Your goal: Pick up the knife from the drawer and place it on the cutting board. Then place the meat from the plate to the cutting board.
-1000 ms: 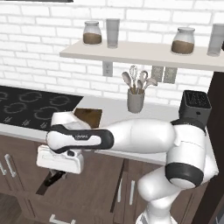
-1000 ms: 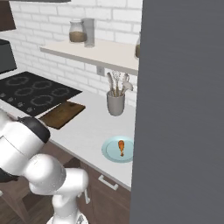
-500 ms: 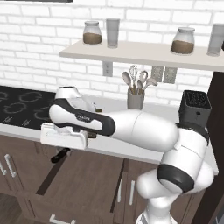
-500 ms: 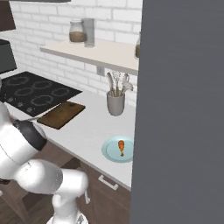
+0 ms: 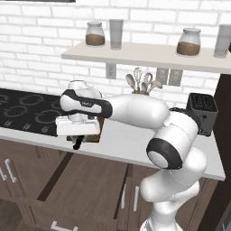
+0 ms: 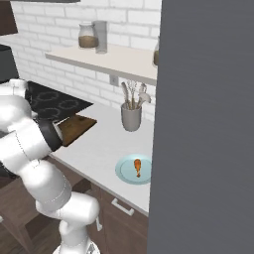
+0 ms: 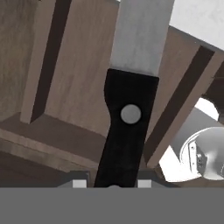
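The gripper (image 5: 77, 142) pinches the knife (image 7: 127, 131) by its black handle — blade pointing away — above the open drawer (image 5: 85, 180). Beyond lies the cutting board (image 6: 74, 128) on the counter (image 6: 106, 149); the meat (image 6: 137, 166) rests on the plate (image 6: 125, 173). No writing is legible anywhere.

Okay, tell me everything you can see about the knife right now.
The knife has a flat black handle with one round silver rivet and a plain grey blade, wide and dull in the hand view. The gripper holds it by the handle's lower end, blade pointing away from the hand. In the left base view its dark handle hangs below the hand at the counter's front edge, above the open drawer and just in front of the cutting board. It touches nothing else that I can see.
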{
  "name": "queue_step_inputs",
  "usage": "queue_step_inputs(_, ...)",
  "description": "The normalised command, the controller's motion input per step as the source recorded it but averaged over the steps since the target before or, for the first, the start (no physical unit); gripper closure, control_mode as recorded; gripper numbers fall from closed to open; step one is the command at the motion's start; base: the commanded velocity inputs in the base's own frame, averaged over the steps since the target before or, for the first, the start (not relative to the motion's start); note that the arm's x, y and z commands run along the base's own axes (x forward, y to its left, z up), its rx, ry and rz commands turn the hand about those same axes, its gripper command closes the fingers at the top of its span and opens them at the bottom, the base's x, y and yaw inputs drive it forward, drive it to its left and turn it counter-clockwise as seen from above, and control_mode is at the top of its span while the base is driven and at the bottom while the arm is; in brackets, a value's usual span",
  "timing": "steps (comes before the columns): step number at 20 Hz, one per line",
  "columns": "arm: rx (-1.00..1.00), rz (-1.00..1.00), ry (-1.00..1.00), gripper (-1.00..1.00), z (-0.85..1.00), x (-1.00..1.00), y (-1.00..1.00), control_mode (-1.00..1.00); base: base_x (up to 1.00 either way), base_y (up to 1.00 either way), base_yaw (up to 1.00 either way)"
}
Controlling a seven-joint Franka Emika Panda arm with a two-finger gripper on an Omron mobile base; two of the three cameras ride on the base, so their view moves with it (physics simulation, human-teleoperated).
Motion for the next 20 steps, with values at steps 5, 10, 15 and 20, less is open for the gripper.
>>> queue_step_inputs(5, -0.02, 0.24, 0.01, 1.0, -0.35, 1.0, -0.43, -1.0, 0.0, 0.0, 0.0)
queue_step_inputs(10, 0.0, 0.08, 0.0, 1.0, -0.48, 1.0, -0.1, -1.0, 0.0, 0.0, 0.0)
queue_step_inputs(15, 0.0, 0.0, -0.02, 1.0, -0.53, 0.84, 0.0, -1.0, 0.0, 0.0, 0.0)
queue_step_inputs(20, 0.0, -0.02, -0.01, 1.0, -0.27, 0.78, 0.01, -1.0, 0.0, 0.0, 0.0)
